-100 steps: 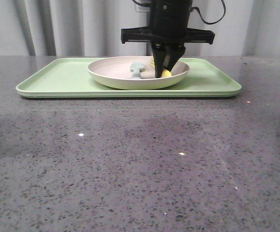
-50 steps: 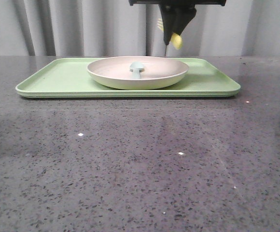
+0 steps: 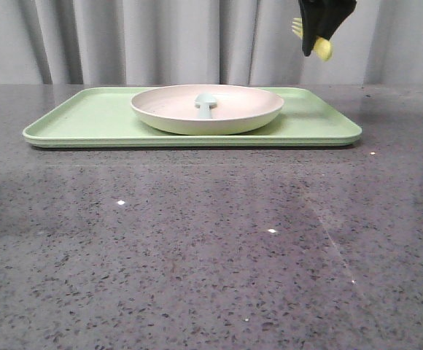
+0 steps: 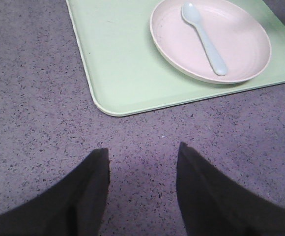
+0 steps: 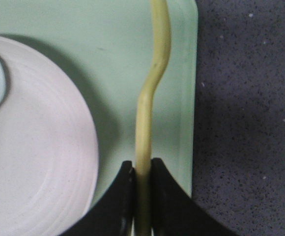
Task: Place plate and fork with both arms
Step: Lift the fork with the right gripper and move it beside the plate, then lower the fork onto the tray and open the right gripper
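The pale beige-pink plate (image 3: 207,108) sits on the light-green tray (image 3: 87,117) and holds a pale blue-green spoon (image 3: 206,103). My right gripper (image 3: 319,33) is shut on the pale-yellow fork (image 3: 322,48) and holds it high above the tray's right end. In the right wrist view the fork (image 5: 152,83) runs out from between the shut fingers (image 5: 123,196), above the tray strip beside the plate (image 5: 39,147). My left gripper (image 4: 142,157) is open and empty over bare table, near the tray's corner; the plate (image 4: 241,49) and spoon (image 4: 204,37) lie beyond it.
The dark speckled stone table (image 3: 211,248) stretches in front of the tray. Grey curtains (image 3: 124,40) hang behind. The tray's left third (image 4: 118,54) is bare.
My right gripper has lifted the fork out of the plate, risen and moved to the right. The plate, spoon and tray stay put.
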### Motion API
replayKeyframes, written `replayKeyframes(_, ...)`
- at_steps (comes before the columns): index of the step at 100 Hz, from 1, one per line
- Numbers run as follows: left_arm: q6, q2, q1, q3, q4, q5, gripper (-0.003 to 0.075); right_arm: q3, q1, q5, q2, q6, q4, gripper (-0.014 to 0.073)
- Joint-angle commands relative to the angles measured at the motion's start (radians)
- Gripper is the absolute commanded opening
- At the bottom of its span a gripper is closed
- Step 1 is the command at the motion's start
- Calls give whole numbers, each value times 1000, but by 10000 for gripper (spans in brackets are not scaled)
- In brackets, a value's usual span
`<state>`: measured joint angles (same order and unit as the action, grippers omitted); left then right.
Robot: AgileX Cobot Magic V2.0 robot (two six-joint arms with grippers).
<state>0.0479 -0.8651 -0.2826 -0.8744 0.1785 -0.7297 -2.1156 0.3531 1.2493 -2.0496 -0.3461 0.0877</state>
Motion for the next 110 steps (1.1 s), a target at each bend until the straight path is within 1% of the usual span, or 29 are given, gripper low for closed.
replayKeyframes(1,10,9,-3,-28,18,56,312,5,-12,93,66,17,2,-18)
replayKeyframes(23,10,9,-3,-28,19,56,312,54,-21,47,63,23,-21,-18)
replayKeyframes(38,10,9,-3,-28,19,56,312,54,-57,36,56,60,-129,-18)
replayKeyframes(53,10,9,-3,-28,19,56,312,54,-96,37,44,94,-197,-18)
replayKeyframes(64,10,9,-3,-28,19,56,312,54,-104,35,23,118,-247,-18)
replayKeyframes(104,10,9,-3,-28,20,56,312,54,-104,34,-19,120,-269,-10)
replayKeyframes(110,10,9,-3,-28,20,56,312,54,-104,34,-19,121,-269,17)
